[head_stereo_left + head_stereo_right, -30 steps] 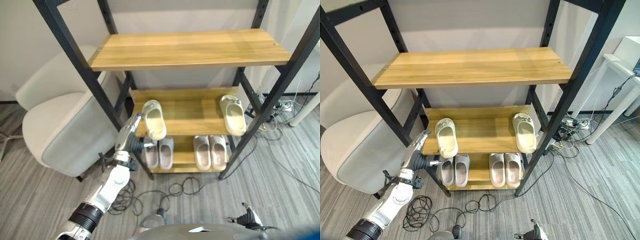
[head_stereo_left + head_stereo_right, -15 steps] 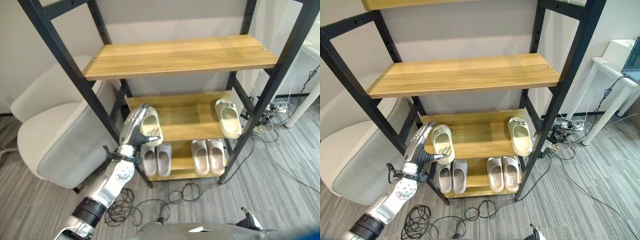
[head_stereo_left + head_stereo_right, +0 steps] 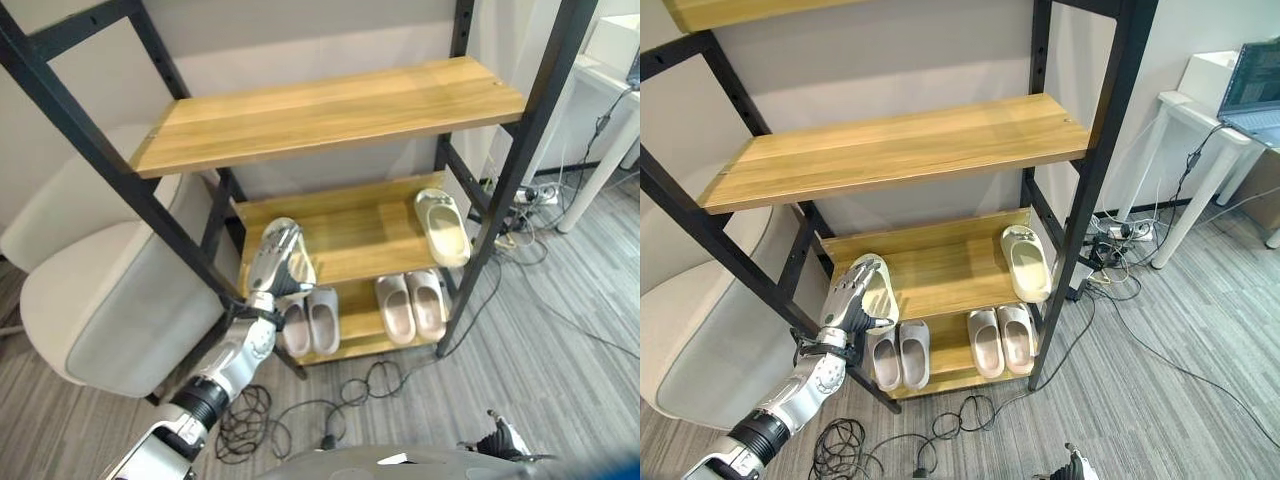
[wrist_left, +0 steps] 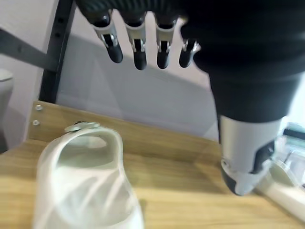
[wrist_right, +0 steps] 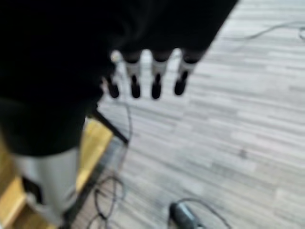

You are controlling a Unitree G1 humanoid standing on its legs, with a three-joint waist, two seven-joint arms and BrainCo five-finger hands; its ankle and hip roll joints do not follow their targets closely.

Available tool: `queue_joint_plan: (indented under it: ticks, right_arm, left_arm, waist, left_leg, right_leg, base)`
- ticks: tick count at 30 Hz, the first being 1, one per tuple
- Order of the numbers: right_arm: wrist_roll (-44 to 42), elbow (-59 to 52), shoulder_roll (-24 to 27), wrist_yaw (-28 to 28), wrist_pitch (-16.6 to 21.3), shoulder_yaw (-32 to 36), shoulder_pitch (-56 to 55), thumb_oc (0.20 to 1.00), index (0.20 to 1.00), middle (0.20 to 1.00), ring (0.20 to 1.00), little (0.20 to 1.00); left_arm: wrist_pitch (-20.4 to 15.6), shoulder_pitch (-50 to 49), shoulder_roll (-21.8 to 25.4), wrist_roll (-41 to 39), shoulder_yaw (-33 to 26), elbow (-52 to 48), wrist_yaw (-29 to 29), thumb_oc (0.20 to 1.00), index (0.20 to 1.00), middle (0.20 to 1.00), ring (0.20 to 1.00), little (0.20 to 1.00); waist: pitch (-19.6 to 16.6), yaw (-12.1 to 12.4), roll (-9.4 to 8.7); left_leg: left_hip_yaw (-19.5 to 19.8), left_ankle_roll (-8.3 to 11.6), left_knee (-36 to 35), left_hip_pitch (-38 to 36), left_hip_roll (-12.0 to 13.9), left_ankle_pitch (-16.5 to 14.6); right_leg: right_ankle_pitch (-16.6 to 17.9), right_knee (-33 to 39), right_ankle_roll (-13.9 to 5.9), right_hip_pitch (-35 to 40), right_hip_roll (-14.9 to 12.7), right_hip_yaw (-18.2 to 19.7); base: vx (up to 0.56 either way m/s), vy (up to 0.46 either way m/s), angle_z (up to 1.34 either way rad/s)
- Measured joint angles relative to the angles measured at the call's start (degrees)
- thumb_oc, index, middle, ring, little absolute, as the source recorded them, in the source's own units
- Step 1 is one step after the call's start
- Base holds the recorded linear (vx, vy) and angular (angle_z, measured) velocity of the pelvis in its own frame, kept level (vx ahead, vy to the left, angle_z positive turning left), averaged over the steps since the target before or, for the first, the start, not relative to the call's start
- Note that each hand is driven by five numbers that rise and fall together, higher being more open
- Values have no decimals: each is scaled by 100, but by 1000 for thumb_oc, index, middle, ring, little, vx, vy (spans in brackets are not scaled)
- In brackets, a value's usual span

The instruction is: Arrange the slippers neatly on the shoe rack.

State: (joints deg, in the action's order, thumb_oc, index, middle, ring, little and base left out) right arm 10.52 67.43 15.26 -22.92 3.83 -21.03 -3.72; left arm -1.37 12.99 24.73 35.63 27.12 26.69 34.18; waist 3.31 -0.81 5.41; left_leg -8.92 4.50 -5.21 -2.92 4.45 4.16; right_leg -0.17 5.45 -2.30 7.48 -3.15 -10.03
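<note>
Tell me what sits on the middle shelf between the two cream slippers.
Nothing: bare wood of the middle shelf separates the left slipper, by the left robot hand, from the right slipper, in both eye views.

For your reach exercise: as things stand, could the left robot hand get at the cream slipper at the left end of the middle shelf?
Probably yes. The left robot hand is open right beside the cream slipper on the middle shelf, and nothing stands between them.

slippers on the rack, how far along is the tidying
Done: two grey pairs sit side by side on the bottom shelf. In hand: the left hand, fingers straight, is at the cream slipper on the middle shelf's left end. Left: its mate lies at the far right end, so the two are not yet paired. The right hand hangs over the floor.
</note>
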Motion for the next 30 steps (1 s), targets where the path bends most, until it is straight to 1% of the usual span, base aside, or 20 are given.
queue_joint_plan:
  ticks: [2, 8, 12, 13, 14, 16, 18, 23, 25, 30]
  right_arm:
    - [0, 0, 2, -14, 0, 3, -2, 1000, 1000, 1000, 1000, 1000]
    - [99, -88, 32, -56, 16, -7, -19, 1000, 1000, 1000, 1000, 1000]
    - [109, -177, 106, -89, 26, -28, 8, 1000, 1000, 1000, 1000, 1000]
    - [145, -193, 120, -109, 26, -97, 12, 1000, 1000, 1000, 1000, 1000]
    - [202, -207, 125, -112, 26, -130, 40, 1000, 1000, 1000, 1000, 1000]
    - [220, -295, 161, -121, 35, -218, 82, 1000, 1000, 1000, 1000, 1000]
    - [219, -307, 168, -140, 35, -218, 165, 1000, 1000, 1000, 1000, 1000]
    - [219, -355, 168, -170, 45, -238, 289, 1000, 1000, 1000, 1000, 1000]
    - [219, -356, 165, -194, 68, -265, 335, 1000, 1000, 1000, 1000, 1000]
    - [216, -413, 163, -216, 96, -263, 419, 1000, 1000, 1000, 1000, 1000]
  left_arm:
    - [4, 30, 0, 2, -2, 0, 17, 1000, 1000, 1000, 1000, 1000]
    - [200, 147, 8, 88, -30, -1, 209, 1000, 1000, 1000, 1000, 1000]
    - [250, 249, 53, 161, -73, 1, 248, 1000, 1000, 1000, 1000, 1000]
    - [301, 427, 66, 165, -77, 71, 256, 1000, 1000, 1000, 1000, 1000]
    - [329, 498, 86, 166, -82, 113, 259, 1000, 1000, 1000, 1000, 1000]
    - [376, 810, 77, 164, -56, 541, 275, 1000, 1000, 1000, 1000, 1000]
    - [478, 970, 85, 158, -69, 679, 282, 1000, 1000, 1000, 1000, 1000]
    - [499, 1375, 83, 106, -60, 892, 488, 1000, 1000, 1000, 1000, 1000]
    - [502, 1494, 83, 88, -59, 1004, 495, 1000, 1000, 1000, 1000, 1000]
    - [572, 1795, 150, -88, -65, 1196, 515, 1000, 1000, 1000, 1000, 1000]
  waist:
    - [10, -2, -14]
    - [27, -6, -37]
    - [80, -14, -99]
    - [129, -112, -172]
    - [143, -134, -184]
    - [213, -190, -186]
    - [294, -212, -177]
    - [425, -230, -171]
    - [468, -275, -203]
    - [517, -274, -248]
  left_leg:
    - [-3, 0, -2, 2, -2, 0]
    - [-49, -2, -21, 179, 11, 7]
    - [-160, -11, -6, 224, 10, 15]
    - [-158, -11, -8, 316, 8, 15]
    - [-158, -27, -4, 382, 9, 34]
    - [-173, -46, -1, 531, 8, 67]
    - [-229, -72, 0, 608, 6, 91]
    - [-304, -88, 1, 810, 4, 107]
    - [-308, -89, 1, 827, 3, 107]
    - [-313, -98, 1, 1006, 3, 123]
  right_leg:
    - [1, 0, -1, -8, -3, 2]
    - [12, 0, -28, -214, 15, 86]
    - [68, 1, -49, -305, -2, 150]
    - [67, 0, -51, -394, -4, 151]
    - [79, 0, -52, -461, -2, 151]
    - [140, -1, -48, -627, -2, 177]
    - [215, -3, -29, -711, -4, 213]
    - [270, -28, -30, -943, -8, 292]
    - [274, -29, -29, -986, -8, 294]
    - [301, -28, -33, -1139, -8, 297]
  base:
    - [41, 27, -1]
    - [-15, 5, -5]
    - [-31, 10, -13]
    - [-44, 14, 1]
    - [-60, 26, -2]
    - [-62, 35, -6]
    - [-46, 29, -12]
    - [-30, 20, -9]
    - [0, 0, 0]
    - [14, 6, 0]
